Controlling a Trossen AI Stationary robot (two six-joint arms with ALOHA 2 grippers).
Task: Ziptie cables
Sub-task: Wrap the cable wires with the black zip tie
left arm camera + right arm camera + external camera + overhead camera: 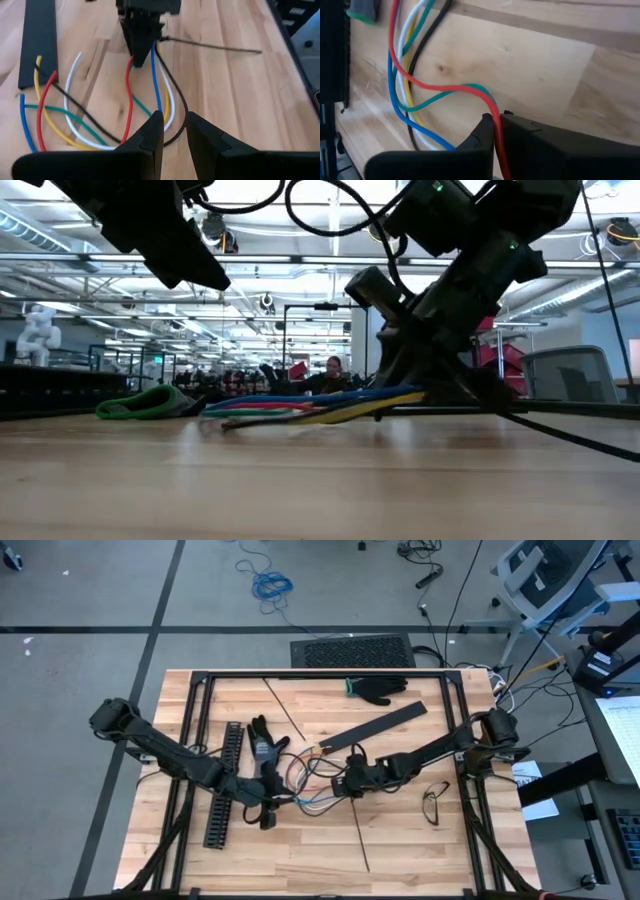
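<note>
At centre frame, the right gripper [495, 131] pinches the cables [305, 788]; the left gripper [172, 134], fingers slightly parted above them, should gather strands tightly.

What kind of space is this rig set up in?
Likely a large open robotics lab or workshop: long ceiling light rows over more workstations behind the table, an office chair, and loose cables on the grey floor.
</note>
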